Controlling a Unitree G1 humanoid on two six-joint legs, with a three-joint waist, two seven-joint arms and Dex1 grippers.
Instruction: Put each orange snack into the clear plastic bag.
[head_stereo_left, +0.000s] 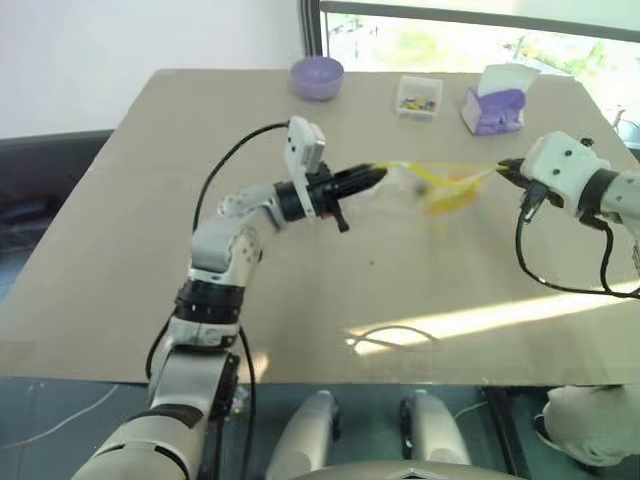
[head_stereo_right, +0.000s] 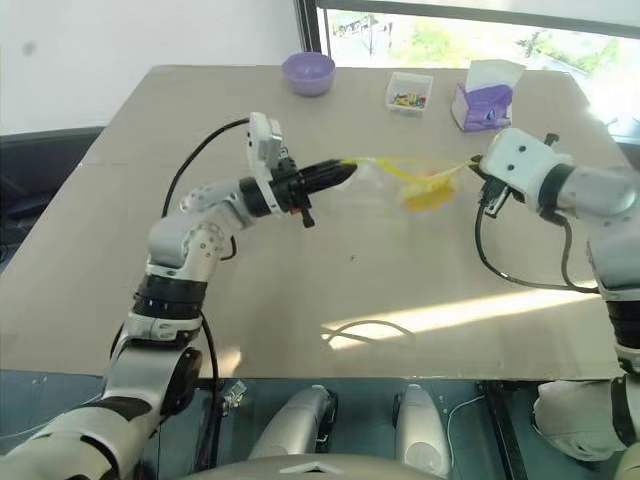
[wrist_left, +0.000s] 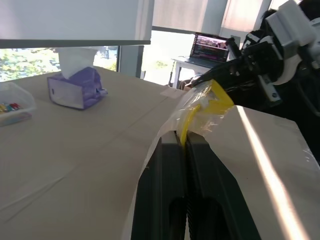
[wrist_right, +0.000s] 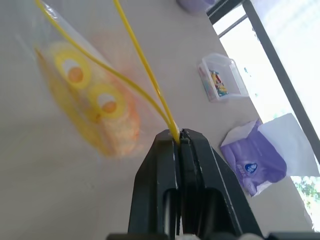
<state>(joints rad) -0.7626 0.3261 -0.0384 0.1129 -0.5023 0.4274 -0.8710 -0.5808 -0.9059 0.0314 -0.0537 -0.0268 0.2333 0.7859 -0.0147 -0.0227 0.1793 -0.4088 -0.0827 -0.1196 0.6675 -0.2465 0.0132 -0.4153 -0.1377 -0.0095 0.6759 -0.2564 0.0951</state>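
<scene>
The clear plastic bag (head_stereo_left: 425, 180) hangs stretched above the table between my two grippers, its yellow seal strip (wrist_right: 140, 82) pulled taut. My left gripper (head_stereo_left: 380, 176) is shut on the bag's left end, and my right gripper (head_stereo_left: 506, 168) is shut on its right end. An orange snack (head_stereo_left: 450, 196) sits inside the bag, sagging toward the right end. In the right wrist view the snack (wrist_right: 117, 127) shows through the film just beyond the fingertips (wrist_right: 167, 142). The left wrist view shows the bag (wrist_left: 200, 107) running from my left gripper (wrist_left: 185, 146) to the other gripper.
At the table's far edge stand a purple bowl (head_stereo_left: 317, 77), a small clear box of colourful bits (head_stereo_left: 419, 97) and a purple-and-white tissue box (head_stereo_left: 493, 105). The tan tabletop (head_stereo_left: 300, 290) lies below the bag. Black cables loop near both wrists.
</scene>
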